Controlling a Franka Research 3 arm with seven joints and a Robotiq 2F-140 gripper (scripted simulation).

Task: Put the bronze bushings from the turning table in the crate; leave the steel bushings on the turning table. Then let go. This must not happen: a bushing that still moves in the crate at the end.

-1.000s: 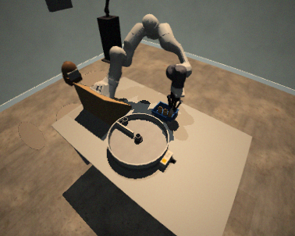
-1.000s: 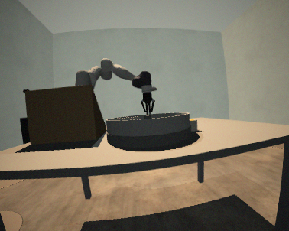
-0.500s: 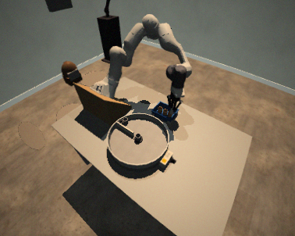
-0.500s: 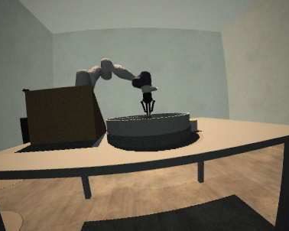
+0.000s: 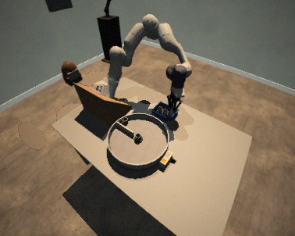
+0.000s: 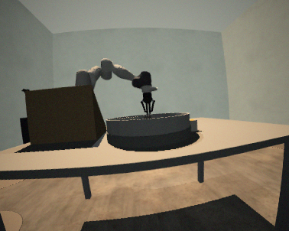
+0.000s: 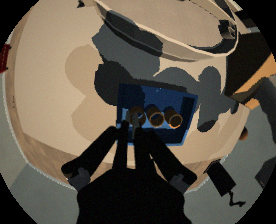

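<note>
The blue crate (image 5: 155, 114) (image 7: 161, 90) stands beside the turning table (image 5: 108, 150) (image 6: 147, 127). Two bronze bushings stand in it side by side, one in the middle (image 7: 156, 118) and one toward the right (image 7: 174, 119) of the wrist view. My gripper (image 5: 172, 109) (image 6: 147, 115) (image 7: 131, 117) points down into the crate, its fingers nearly together and shut on a third bronze bushing (image 7: 139, 109), apparently by its wall. The fingers partly hide that bushing, and its contact with the crate floor cannot be told. Grey steel bushings (image 5: 125, 120) (image 7: 227, 28) stand on the turning table near its rim.
A bar (image 5: 125, 130) reaches across the turning table to its dark centre post (image 5: 137, 138). A tilted brown panel (image 5: 101, 105) (image 6: 61, 115) stands beside it toward the arm's base. A small white box (image 5: 166, 159) (image 6: 193, 125) sits at its outer wall.
</note>
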